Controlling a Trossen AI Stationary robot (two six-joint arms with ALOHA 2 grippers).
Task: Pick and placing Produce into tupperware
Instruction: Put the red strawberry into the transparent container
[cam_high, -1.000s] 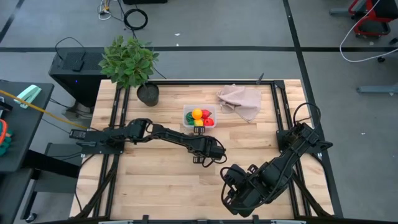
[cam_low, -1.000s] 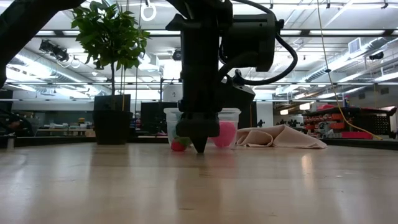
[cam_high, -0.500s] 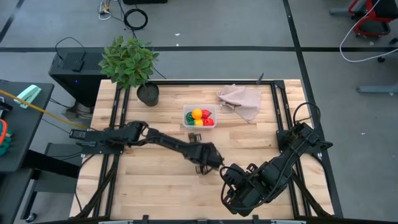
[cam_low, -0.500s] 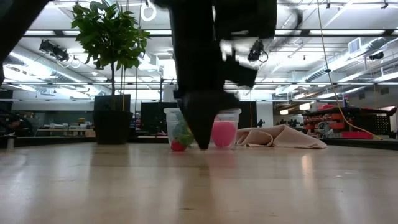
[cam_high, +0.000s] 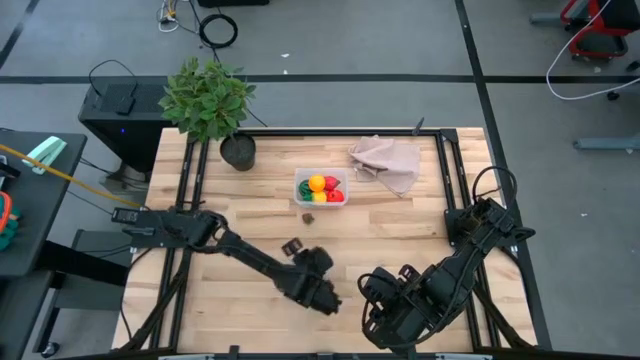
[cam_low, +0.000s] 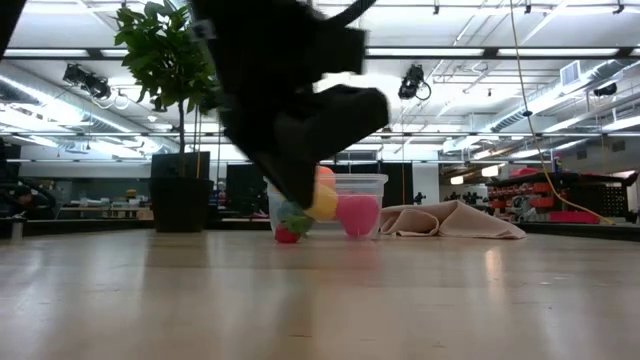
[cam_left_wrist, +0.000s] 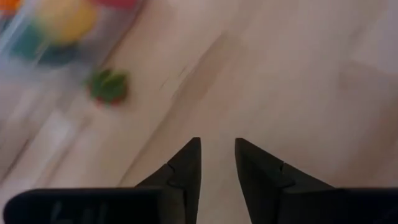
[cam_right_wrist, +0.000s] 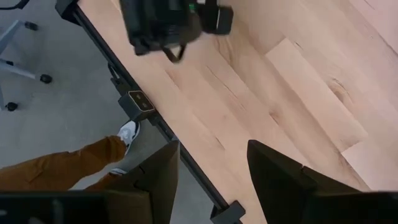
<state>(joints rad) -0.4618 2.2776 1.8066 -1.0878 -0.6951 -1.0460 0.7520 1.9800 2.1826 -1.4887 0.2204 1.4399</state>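
Observation:
The clear tupperware (cam_high: 298, 190) stands at the table's middle far part with yellow, red and green produce (cam_high: 318, 184) inside. One small red piece with a green top (cam_high: 309, 215) lies on the wood just in front of the box, also in the left wrist view (cam_left_wrist: 109, 87). My left gripper (cam_high: 293, 247) hangs above the table nearer than that piece, tilted toward it. Its fingers (cam_left_wrist: 217, 144) are open a little, with nothing between them. My right gripper (cam_high: 385, 305) waits open (cam_right_wrist: 211, 149) above the table's near right part.
A potted plant (cam_high: 210, 100) stands at the far left corner and a beige-pink cloth (cam_high: 388, 160) lies right of the box. Black rails run along the table's sides. A person's trouser leg and white shoe (cam_right_wrist: 68, 168) show beyond the near edge.
My left gripper has lifted its tip off the table in front of the box. The hand has swung toward the near edge and has rolled about its own line. The small red piece stays on the wood by the box.

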